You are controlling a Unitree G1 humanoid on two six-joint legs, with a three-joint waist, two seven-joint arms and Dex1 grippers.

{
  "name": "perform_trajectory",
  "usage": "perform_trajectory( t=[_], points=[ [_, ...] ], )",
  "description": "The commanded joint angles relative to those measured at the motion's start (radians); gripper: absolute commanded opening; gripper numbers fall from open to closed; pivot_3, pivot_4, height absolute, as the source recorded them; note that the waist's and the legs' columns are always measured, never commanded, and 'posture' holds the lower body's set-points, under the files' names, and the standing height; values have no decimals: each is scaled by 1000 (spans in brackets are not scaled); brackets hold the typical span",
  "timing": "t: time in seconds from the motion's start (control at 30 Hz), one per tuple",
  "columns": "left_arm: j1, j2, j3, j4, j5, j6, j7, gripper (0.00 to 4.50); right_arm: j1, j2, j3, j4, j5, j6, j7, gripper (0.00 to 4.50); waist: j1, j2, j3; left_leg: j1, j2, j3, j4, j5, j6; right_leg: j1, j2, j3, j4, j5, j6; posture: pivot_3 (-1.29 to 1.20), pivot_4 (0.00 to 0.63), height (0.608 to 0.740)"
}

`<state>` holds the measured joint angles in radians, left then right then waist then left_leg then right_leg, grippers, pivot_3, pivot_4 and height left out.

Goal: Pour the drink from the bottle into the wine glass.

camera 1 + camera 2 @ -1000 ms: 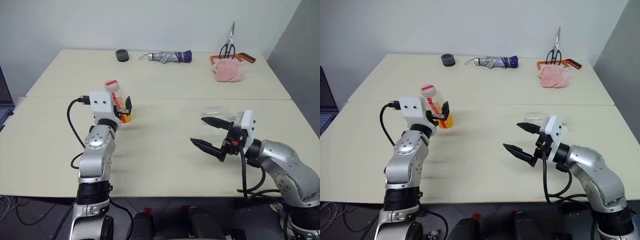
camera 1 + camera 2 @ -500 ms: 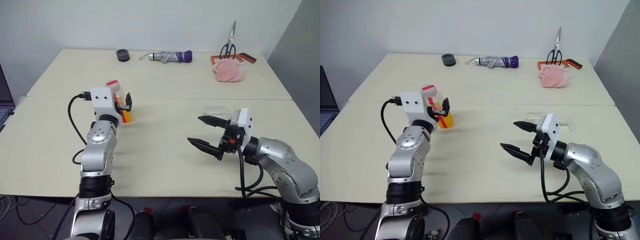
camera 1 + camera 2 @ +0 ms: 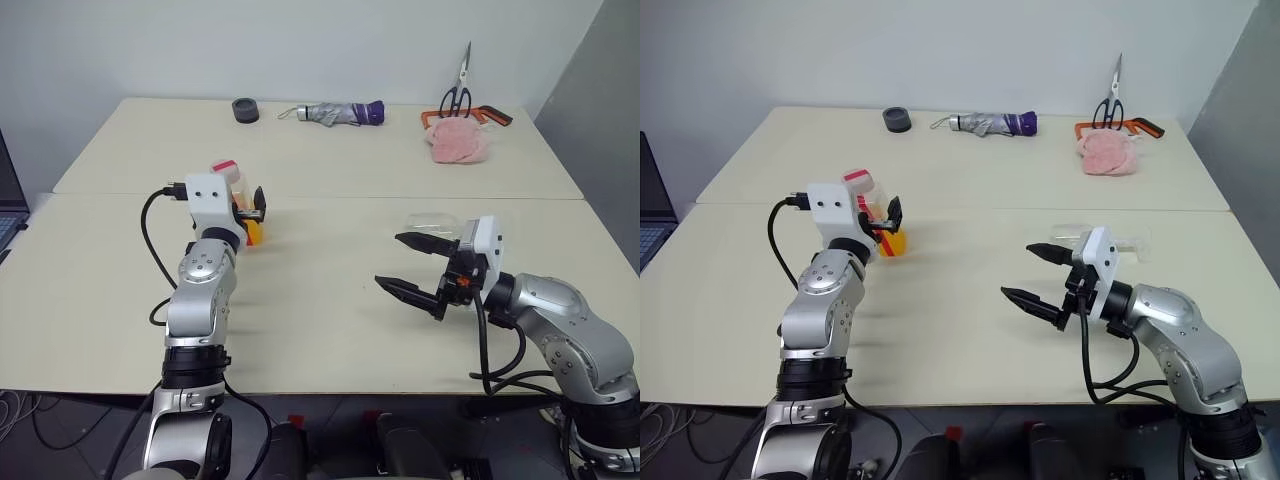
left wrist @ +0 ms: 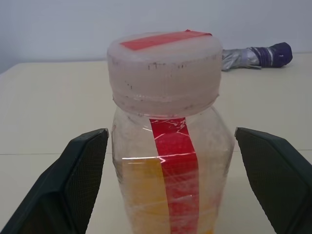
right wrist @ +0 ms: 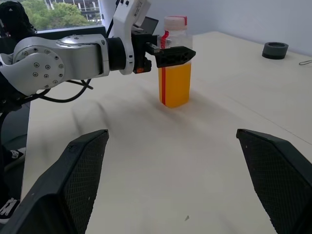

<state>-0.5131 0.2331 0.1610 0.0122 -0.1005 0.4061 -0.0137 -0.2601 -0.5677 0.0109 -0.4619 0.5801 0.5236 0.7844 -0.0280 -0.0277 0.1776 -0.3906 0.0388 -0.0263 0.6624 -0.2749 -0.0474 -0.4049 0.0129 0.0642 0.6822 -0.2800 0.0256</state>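
Left wrist view: the bottle (image 4: 168,161) is seen upright at centre frame, between the spread fingers (image 4: 73,187) of the left end effector (image 3: 247,212), which are apart and not clamped on it. The drink (image 5: 174,85) fills its lower part. In the left eye view, the right end effector (image 3: 412,268) is held wide apart at lower right over the counter (image 3: 320,320). The wine glass (image 3: 432,224) is seen just behind it.

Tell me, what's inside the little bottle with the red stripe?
Bright orange-yellow drink fills the lower part of the bottle; the top part looks empty. The cap is on, and the red stripe covers a strip of the drink behind it.
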Motion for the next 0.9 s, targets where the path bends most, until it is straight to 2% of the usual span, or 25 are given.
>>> perform_trajectory(
  t=[0.03,0.6,0.7,0.9],
  points=[
    [-28,9,-7,-9,15,-25,-3,4448,-16,-4,-21,-12,7,-14,4,4500,0,0,0,0,0,0,0,0,0,0,0,0,0,0,0,0,150,740],
    [-35,11,-6,7,19,-34,-9,4448,-21,-3,-19,-1,-3,-19,7,4500,0,0,0,0,0,0,0,0,0,0,0,0,0,0,0,0,150,740],
    [-41,13,-12,14,19,-40,-20,3883,-23,-3,-18,0,-5,-21,6,4500,0,0,0,0,0,0,0,0,0,0,0,0,0,0,0,0,150,740],
    [-47,18,-15,20,19,-43,-34,2022,-22,-5,-17,-3,-7,-19,5,4500,0,0,0,0,0,0,0,0,0,0,0,0,0,0,0,0,150,740]
  ],
)
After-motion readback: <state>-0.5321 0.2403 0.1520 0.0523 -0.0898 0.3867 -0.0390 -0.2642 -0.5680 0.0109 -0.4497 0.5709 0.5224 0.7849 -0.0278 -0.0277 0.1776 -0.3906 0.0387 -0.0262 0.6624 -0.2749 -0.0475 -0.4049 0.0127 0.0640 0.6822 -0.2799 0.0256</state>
